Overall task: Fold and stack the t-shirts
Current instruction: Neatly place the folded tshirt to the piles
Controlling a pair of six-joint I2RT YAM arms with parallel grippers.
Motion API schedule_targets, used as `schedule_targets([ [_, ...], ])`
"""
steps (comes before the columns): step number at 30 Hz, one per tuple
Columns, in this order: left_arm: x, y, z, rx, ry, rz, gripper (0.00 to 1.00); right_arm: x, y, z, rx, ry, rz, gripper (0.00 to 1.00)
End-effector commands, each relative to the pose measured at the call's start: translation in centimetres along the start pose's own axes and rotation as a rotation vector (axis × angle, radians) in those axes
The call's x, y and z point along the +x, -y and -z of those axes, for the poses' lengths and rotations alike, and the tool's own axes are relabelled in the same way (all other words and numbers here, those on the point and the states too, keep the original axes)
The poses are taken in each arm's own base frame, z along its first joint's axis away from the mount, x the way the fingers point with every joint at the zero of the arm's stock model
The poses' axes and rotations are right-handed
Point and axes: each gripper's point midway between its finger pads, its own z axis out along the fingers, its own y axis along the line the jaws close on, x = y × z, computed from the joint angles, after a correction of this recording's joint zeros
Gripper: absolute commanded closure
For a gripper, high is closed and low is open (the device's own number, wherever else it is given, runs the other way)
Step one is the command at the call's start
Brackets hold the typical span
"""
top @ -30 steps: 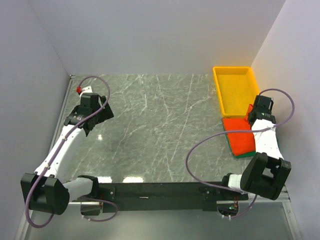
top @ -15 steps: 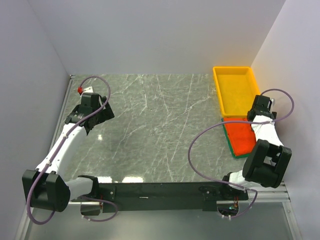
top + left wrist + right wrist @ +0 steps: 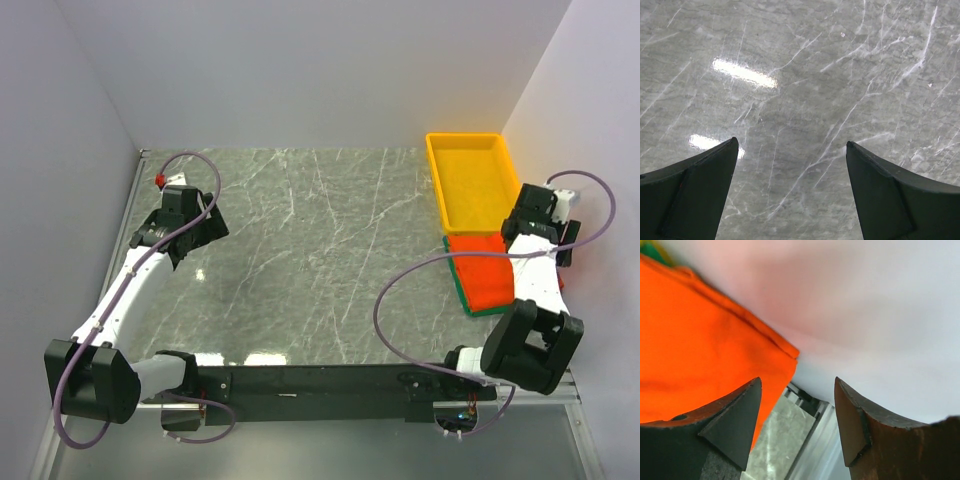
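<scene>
The orange-red t-shirt [image 3: 482, 268] lies folded flat at the table's right side, on top of the dark green t-shirt [image 3: 459, 290], of which only a thin edge shows. My right gripper [image 3: 528, 228] hovers over the stack's right edge by the side wall. In the right wrist view it [image 3: 797, 385] is open with nothing between the fingers; the orange-red t-shirt [image 3: 695, 340] fills the left and a scrap of the green t-shirt [image 3: 649, 251] shows in the corner. My left gripper [image 3: 190, 228] is far off at the table's left, open [image 3: 792, 145] over bare marble.
A yellow plastic tray [image 3: 437, 185] stands just behind the stack at the back right. The white side wall [image 3: 880, 305] is very close to the right gripper. The metal table rim [image 3: 815, 450] runs along the wall below it.
My right gripper has opened and let go of the orange-red shirt's edge, then swung right toward the wall. The shirt now lies flat. The left arm has not moved.
</scene>
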Motion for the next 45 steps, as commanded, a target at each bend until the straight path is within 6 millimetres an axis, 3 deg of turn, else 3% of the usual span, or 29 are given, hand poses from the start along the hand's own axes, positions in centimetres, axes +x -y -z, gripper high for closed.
schedule_targets([
  [1,-1.1,0.4,0.2,0.026,0.045,0.003,0.06,-4.7,1.8,2.8,-0.048,0.119,-0.25,0.33],
  [5,-1.4,0.4,0.6,0.029,0.061,0.011,0.05,-6.8,3.3,6.6,-0.158,0.182,-0.425,0.33],
  [7,-1.7,0.3,0.8,0.028,0.078,0.013,0.05,-7.2,3.4,8.1,-0.221,0.197,-0.501,0.33],
  [13,-2.8,0.9,2.6,0.083,0.159,0.037,0.03,-7.7,4.3,15.4,-0.467,0.325,-0.641,0.33],
  [18,-3.5,-0.6,5.2,0.058,0.264,0.101,0.02,-6.5,5.0,22.0,-0.66,0.495,-0.635,0.31],
  [23,-3.5,-1.7,8.9,0.082,0.326,0.162,0.01,-3.4,6.5,25.2,-0.786,0.614,-0.68,0.24],
  [25,-3.4,-2.7,10.8,0.08,0.358,0.193,0.01,-2.5,6.2,26.6,-0.881,0.665,-0.646,0.16],
  [29,-3.2,-3.7,14.2,0.131,0.431,0.252,0.01,0.4,6.0,28.1,-1.029,0.745,-0.674,0.13],
  [34,-3.2,-4.5,17.7,0.222,0.552,0.283,0.01,2.2,5.7,28.5,-1.098,0.848,-0.69,0.11],
  [39,-2.9,-5.1,18.3,0.244,0.615,0.316,0.01,3.5,5.7,27.5,-1.092,0.929,-0.779,0.1],
  [45,-2.9,-4.9,18.1,0.28,0.652,0.348,0.01,4.4,3.7,26.2,-1.083,0.912,-0.727,0.09],
])
